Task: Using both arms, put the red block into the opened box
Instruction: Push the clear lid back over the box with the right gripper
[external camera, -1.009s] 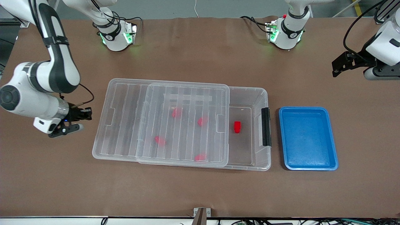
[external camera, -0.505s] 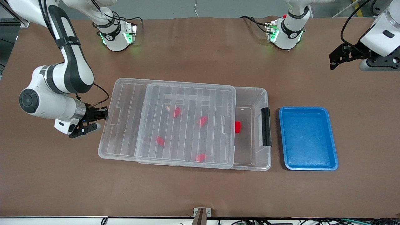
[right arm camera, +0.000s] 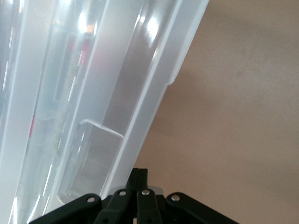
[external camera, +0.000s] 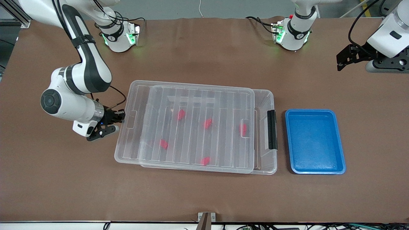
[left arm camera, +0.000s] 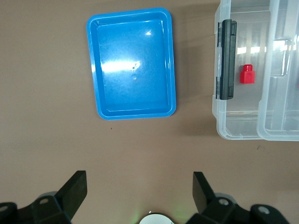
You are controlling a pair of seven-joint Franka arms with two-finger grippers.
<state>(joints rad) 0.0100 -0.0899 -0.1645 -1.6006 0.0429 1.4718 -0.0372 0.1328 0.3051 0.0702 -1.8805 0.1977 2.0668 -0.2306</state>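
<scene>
Red block (external camera: pixel 243 129) sits inside the box (external camera: pixel 272 95), middle of the frame, close to the black latch (external camera: pixel 272 129) and right at the edge of the ribbed clear lid (external camera: pixel 198 92). From the front it shows through that lid, while the left wrist view catches it in the open strip between the latch and the lid. Count them: five red blocks in all, the other four (external camera: pixel 181 114) (external camera: pixel 207 123) (external camera: pixel 164 144) (external camera: pixel 205 160) spread across the box floor under the lid. One box and one lid, with the lid lying flat but offset, overhanging toward the right arm's end and covering most of the opening. One blue tray (external camera: pixel 314 142) lies just beside the latch end on the brown worktop (external camera: pixel 204 198). Right tool (external camera: pixel 110 124) is down low, fingers pressed together and holding nothing, tips against the lid's short end. Left arm waits, its tool (external camera: pixel 343 60) spread wide over bare worktop at the top of the frame
</scene>
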